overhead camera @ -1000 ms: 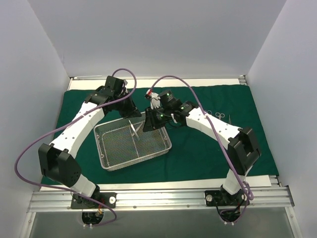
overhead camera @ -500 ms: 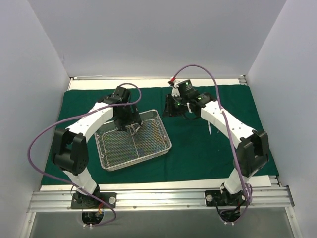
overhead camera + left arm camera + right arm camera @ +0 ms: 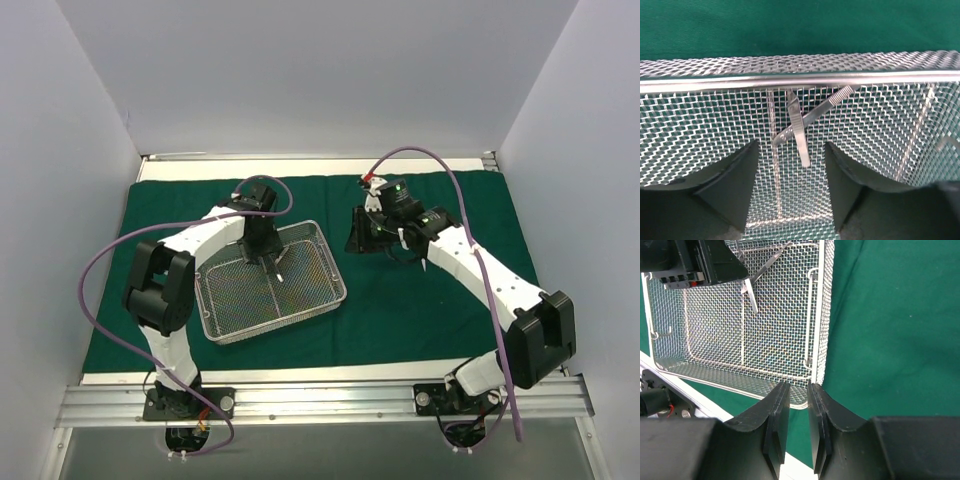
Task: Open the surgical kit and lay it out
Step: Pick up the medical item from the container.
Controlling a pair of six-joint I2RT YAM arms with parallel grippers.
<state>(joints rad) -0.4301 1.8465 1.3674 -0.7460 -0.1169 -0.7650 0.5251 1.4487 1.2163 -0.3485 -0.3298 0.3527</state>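
Observation:
The dark green cloth (image 3: 420,310) lies spread flat over the table. The silver wire-mesh tray (image 3: 225,325) sits on its left half. Two slim silver instruments (image 3: 277,264) lie crossed inside the tray, and also show in the left wrist view (image 3: 798,131) and the right wrist view (image 3: 751,296). My left gripper (image 3: 266,254) hangs open and empty over the tray's far part, its fingertips (image 3: 742,182) just short of the instruments. My right gripper (image 3: 357,235) is over bare cloth right of the tray. Its jaws (image 3: 795,430) stand a narrow gap apart with nothing between them.
White walls close in the back and both sides. A metal rail (image 3: 320,400) runs along the near edge. Purple cables (image 3: 100,270) loop from both arms. A thin silver item (image 3: 426,262) shows partly on the cloth by the right forearm. The tray's right rim (image 3: 821,315) lies just ahead of my right fingers.
My right gripper has pulled away from the tray to the right. My left gripper has moved right and down over the tray, above the instruments. The tray has not turned.

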